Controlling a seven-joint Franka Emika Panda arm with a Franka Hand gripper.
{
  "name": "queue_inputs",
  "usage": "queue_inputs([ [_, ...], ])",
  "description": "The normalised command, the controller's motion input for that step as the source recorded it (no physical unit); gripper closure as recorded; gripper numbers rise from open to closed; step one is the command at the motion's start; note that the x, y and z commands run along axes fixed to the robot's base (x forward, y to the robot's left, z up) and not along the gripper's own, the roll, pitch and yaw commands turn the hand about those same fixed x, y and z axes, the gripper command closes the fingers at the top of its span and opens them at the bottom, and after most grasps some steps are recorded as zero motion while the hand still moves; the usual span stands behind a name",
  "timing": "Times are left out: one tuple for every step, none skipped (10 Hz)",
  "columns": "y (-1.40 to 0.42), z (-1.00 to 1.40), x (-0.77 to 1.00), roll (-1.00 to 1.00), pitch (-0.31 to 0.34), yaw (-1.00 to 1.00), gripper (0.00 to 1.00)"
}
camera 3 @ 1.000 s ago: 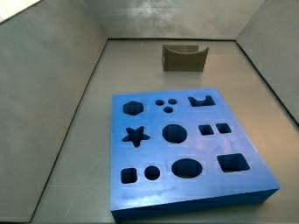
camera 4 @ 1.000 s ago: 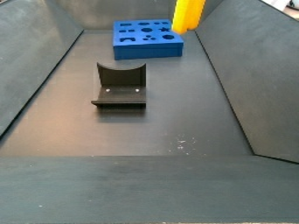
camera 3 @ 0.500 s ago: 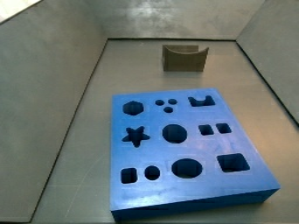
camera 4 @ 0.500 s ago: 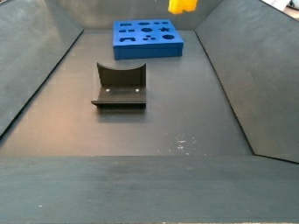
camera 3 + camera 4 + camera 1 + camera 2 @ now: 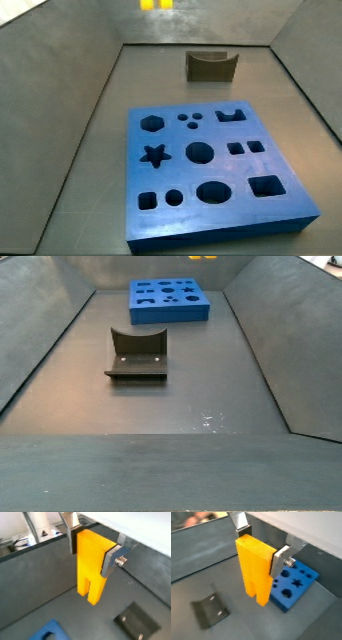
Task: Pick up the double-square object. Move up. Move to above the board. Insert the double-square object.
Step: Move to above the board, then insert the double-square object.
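Since the prongs must drop into the board [image 5: 214, 170], the gripper [image 5: 93, 549] clamps the piece [image 5: 90, 562] upright, high at the side view's top edge, prongs down.

Item count:

- One end effector [image 5: 95, 548], raised above the tabletop [image 5: 201, 396], its two fingers [image 5: 112, 559] clamped on one double-square object [image 5: 90, 564] having two prongs.
- One board [image 5: 214, 170], lying flat.
- One fixture [image 5: 136, 356].
- Board cut-outs visible in a side view: thirteen, including one star and one hexagon.
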Motion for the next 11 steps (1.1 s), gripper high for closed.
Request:
queue_inputs([
  [-1.0, 0.0, 0.12, 0.08, 0.267, -0.79, 1.0],
  [-1.0, 0.01, 0.14, 0.06, 0.246, -0.52, 1.0],
  [-1.0, 0.02, 0.16, 0.02, 0.202, -0.26, 1.0],
  [-0.89, 0.02, 0.17, 0.01, 0.162, -0.08, 1.0],
  [-0.71, 0.02, 0.15, 0.0, 0.147, -0.04, 1.0],
  [-0.36, 0.03, 0.1, 0.0, 0.129, -0.02, 1.0],
  [-0.22, 0.03, 0.08, 0.01, 0.11, -0.01, 1.0],
  [0.0, 0.0, 0.0, 0.0, -0.004, 0.0, 1.0],
  [-0.06, -0.01, 0.09, -0.07, -0.14, 0.0, 1.0],
  [-0.17, 0.0, 0.31, -0.11, -0.186, 0.15, 1.0],
  [-0.28, 0.0, 0.58, -0.05, -0.139, 0.1, 1.0],
])
